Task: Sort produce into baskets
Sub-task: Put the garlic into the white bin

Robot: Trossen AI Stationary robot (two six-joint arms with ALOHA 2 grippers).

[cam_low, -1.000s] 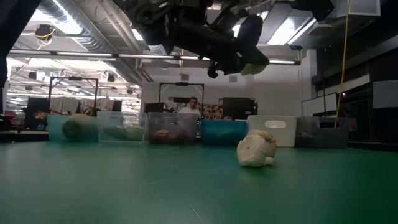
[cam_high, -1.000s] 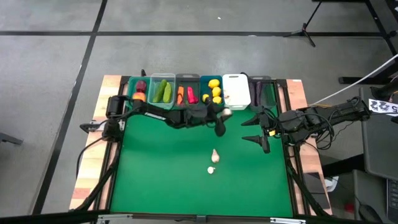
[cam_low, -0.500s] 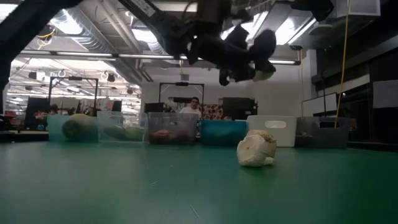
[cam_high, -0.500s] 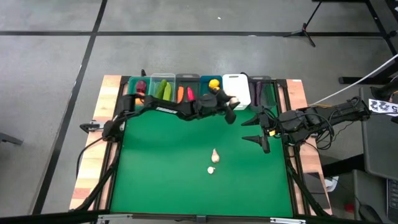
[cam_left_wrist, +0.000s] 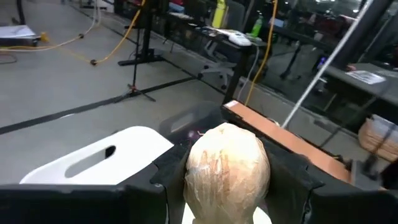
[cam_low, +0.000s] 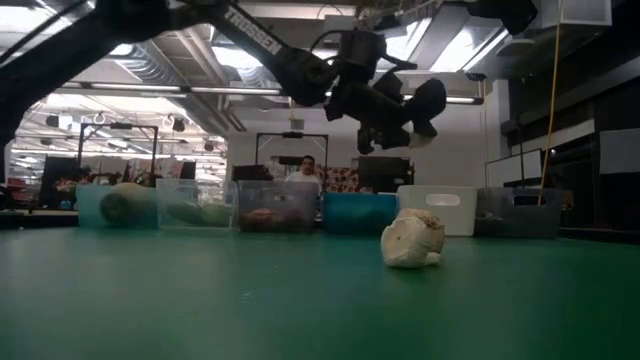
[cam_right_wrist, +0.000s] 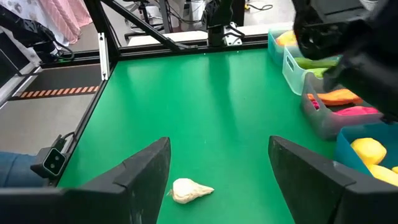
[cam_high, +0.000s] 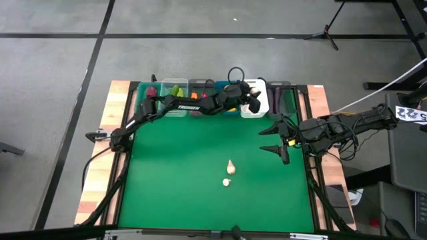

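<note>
Holding a garlic bulb [cam_left_wrist: 227,163] pinched in my left hand [cam_high: 252,101] above the white bin [cam_high: 254,90], I judge release comes next, while my right hand [cam_high: 277,139] waits open.

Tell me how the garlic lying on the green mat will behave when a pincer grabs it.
The garlic looks small, so probably light. Its bulbous body tapering to a point suggests it may pivot or roll if nudged. The left pincer grips a similar bulb without visible squashing, so probably firm.

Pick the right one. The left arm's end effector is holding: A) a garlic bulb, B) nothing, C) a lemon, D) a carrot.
A: the left end effector is closed on a whitish garlic bulb, held over the white bin.
</note>
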